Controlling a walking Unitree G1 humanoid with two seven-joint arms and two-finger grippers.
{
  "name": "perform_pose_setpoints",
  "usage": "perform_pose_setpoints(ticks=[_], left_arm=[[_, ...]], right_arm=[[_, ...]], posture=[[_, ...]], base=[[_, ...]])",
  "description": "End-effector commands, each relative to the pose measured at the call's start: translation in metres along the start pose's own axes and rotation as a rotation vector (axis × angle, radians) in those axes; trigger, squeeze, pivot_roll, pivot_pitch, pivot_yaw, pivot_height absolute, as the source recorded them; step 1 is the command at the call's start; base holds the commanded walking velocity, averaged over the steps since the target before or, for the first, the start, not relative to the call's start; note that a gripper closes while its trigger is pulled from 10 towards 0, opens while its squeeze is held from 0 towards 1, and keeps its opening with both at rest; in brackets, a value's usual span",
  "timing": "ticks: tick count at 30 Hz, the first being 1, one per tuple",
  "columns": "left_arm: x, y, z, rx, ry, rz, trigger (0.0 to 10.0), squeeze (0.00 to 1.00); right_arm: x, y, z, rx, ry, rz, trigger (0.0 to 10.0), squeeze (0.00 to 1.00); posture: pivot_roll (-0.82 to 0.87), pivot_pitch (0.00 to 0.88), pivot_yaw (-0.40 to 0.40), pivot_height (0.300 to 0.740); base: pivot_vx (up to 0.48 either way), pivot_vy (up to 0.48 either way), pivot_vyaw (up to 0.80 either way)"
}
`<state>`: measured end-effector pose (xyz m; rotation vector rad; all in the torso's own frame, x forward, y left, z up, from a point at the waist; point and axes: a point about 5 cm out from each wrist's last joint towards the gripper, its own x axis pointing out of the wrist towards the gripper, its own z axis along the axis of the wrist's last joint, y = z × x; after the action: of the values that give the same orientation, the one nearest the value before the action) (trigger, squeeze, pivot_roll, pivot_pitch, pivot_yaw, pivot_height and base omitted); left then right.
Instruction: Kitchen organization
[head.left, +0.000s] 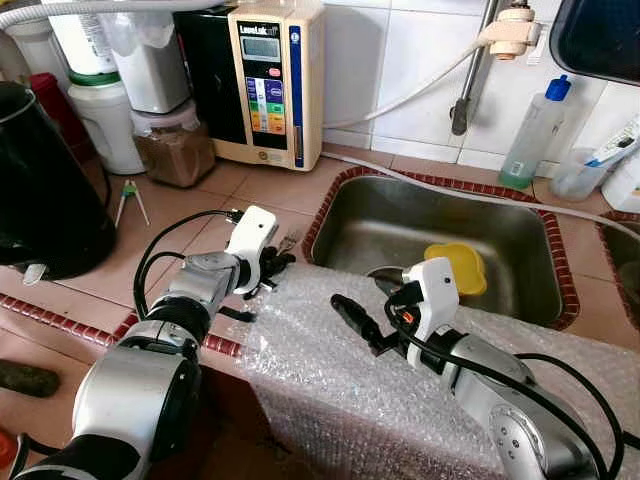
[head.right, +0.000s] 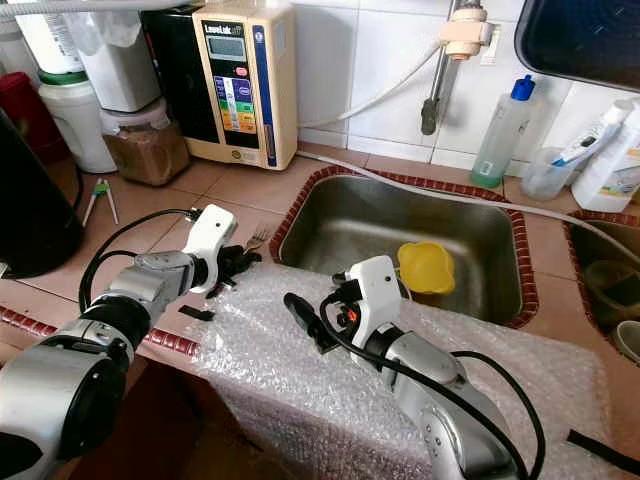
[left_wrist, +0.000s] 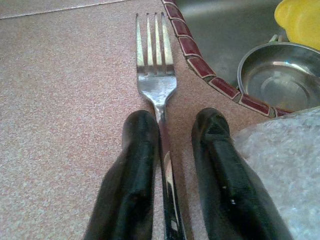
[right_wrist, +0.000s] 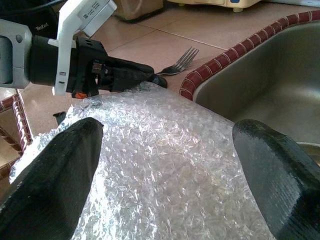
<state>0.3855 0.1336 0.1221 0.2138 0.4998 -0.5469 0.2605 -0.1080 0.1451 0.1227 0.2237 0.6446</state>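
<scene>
Sink (head.left: 520, 290) holds a yellow lid (head.left: 457, 268) and a steel bowl (left_wrist: 280, 75). Fork (left_wrist: 156, 75) lies on the tiled surface (head.left: 190, 215) beside the sink rim, handle between the left gripper (left_wrist: 172, 125) fingers, slightly apart. Right gripper (right_wrist: 165, 145) fingers wide open over bubble wrap (right_wrist: 165, 165). Water ionizer (head.left: 275, 80) at the wall reads "LeveLuk".

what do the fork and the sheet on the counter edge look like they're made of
Fork: bright, mirror-like metal, probably stainless steel, lying between the left pincer fingers. Sheet: clear plastic bubble wrap, with rows of small glossy bubbles, draped over the counter edge beside the sink.
</scene>
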Motion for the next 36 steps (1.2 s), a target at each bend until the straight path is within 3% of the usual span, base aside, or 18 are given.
perform_pose_setpoints(ticks=[1,7,12,26,29,36], left_arm=[[0.001,-0.005,-0.023,-0.012,0.089,-0.028,0.0,0.00],[0.001,-0.003,-0.020,-0.025,0.047,-0.013,0.0,0.00],[0.000,0.001,-0.004,-0.058,-0.099,0.034,0.0,0.00],[-0.005,0.008,0.005,-0.102,-0.210,0.065,0.0,0.00],[-0.009,0.012,0.019,-0.129,-0.331,0.091,0.0,0.00],[-0.016,0.012,0.034,-0.119,-0.496,0.085,0.0,0.00]], right_arm=[[-0.001,0.000,-0.001,-0.005,0.008,0.003,10.0,0.00],[-0.002,0.000,-0.002,-0.004,0.011,-0.003,10.0,0.00],[-0.001,-0.002,-0.002,-0.007,0.007,-0.017,10.0,0.00],[0.002,-0.005,0.000,-0.009,-0.006,-0.040,10.0,0.00],[0.001,-0.009,0.003,-0.018,-0.029,-0.079,10.0,0.00],[0.001,-0.020,0.011,-0.022,-0.093,-0.185,10.0,0.00]], posture=[[0.01,0.000,0.054,0.740],[0.01,0.000,0.054,0.740],[0.01,0.000,0.051,0.740],[0.02,0.000,0.054,0.740],[0.02,0.000,0.059,0.740],[0.02,0.000,0.061,0.740]], base=[[0.000,0.000,0.00],[0.000,0.000,0.00],[0.000,0.000,0.00],[0.000,0.000,0.00],[0.000,0.000,0.00],[0.000,0.000,0.00]])
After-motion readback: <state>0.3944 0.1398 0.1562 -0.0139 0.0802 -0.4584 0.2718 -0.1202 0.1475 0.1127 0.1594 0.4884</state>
